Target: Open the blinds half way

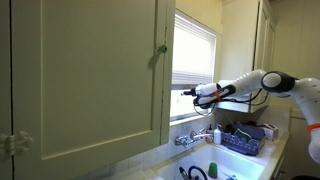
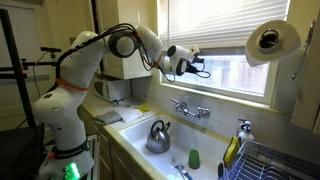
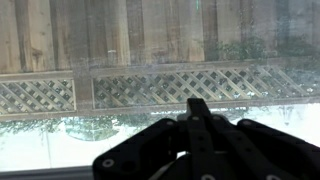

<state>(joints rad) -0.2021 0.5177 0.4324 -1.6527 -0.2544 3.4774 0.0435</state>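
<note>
While level below the blinds (image 1: 195,50), arm (image 1: 245,85) outstretched; fingers (image 3: 198,122) together

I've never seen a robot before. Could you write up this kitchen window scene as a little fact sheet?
place: kitchen sink under a window
blinds: cover the window's upper part; glass bare below
arm: reaching to the window
jaws: shut, close under the blinds' lower edge
kettle: in the sink
outside: wooden fence with lattice
</note>
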